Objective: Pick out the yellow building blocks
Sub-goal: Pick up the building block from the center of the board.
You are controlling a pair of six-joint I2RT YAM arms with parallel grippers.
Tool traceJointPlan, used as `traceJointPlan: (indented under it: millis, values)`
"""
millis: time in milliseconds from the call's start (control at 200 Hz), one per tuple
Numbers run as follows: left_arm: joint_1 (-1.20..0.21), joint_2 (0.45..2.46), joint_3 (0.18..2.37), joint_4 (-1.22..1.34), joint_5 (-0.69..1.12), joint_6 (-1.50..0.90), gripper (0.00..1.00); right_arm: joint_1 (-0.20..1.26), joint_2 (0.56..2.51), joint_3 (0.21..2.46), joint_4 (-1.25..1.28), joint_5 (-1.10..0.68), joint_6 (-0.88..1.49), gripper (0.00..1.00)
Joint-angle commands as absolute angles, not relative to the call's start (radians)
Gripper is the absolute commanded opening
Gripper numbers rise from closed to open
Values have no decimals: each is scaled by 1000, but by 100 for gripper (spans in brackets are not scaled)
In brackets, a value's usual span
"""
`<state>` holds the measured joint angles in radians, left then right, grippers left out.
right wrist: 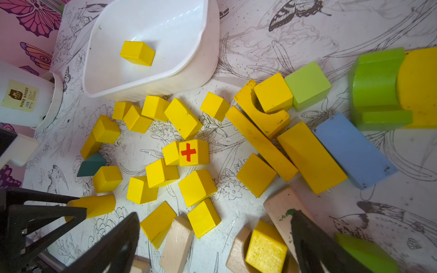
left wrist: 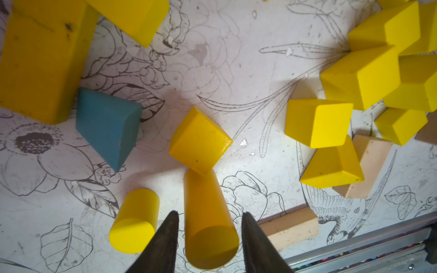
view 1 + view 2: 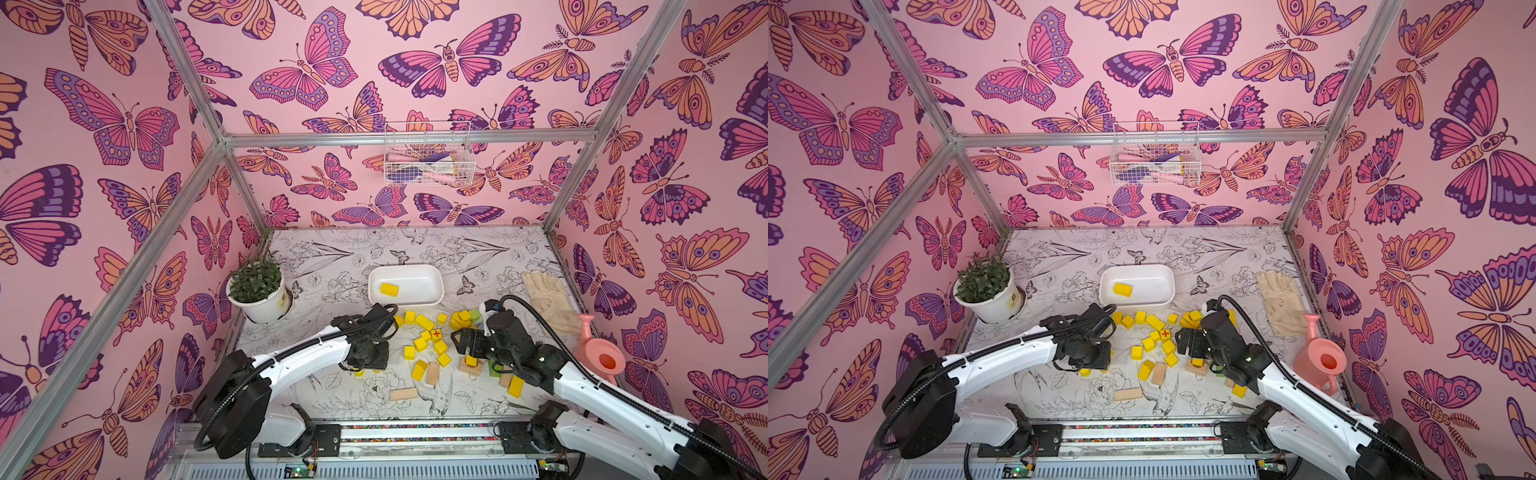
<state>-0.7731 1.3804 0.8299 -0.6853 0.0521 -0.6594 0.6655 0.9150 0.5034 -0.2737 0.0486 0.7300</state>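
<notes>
- At the left of both top views, a potted plant (image 3: 259, 305) stands by the wall, well apart from the blocks and out of the way.
- The left gripper (image 2: 210, 214) is low over the table. In the left wrist view its jaws flank a long yellow cylinder (image 2: 207, 198) very closely, but whether they already press it cannot be told. A short yellow cylinder (image 2: 134, 222) lies just beside it. A teal wedge (image 2: 106, 127) lies near and is not to be picked.
- In the middle, toward the back, the white tray (image 3: 434, 274) holds a single yellow block (image 3: 389, 289). Judged from that, the task is barely begun.
- Just in front of the tray, the yellow building blocks (image 3: 420, 344) lie scattered on the table, among them the red-cross cube (image 3: 436, 333). Nearly all are left to pick.
- The right gripper (image 1: 215, 214) hovers over this pile with jaws wide apart, holding nothing.
- Mixed into the right of the pile are green blocks (image 1: 307, 85), a blue block (image 1: 354, 151) and bare tan blocks (image 1: 177, 243). Some touch yellow ones, so they crowd the grasps and likely make clean picks harder.
- At the far right lie a glove (image 3: 544, 291) and a pink watering can (image 3: 602, 353), clear of the work.
</notes>
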Motion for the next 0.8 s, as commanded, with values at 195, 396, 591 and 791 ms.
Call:
traceJointPlan:
  millis: [195,396,591,791]
  values:
    - [-779,1391,853,-716,40,-646,31,665,914,499,-290,61,732,100]
    - [-779,1376,862,-719,53,-636,18,663,925,505,-290,63,730,100]
    - [-779,1330,890,-746,55,-619,0,658,945,521,-304,64,729,99]
    - [-779,1283,948,-792,27,-614,0,648,956,525,-314,52,733,99]
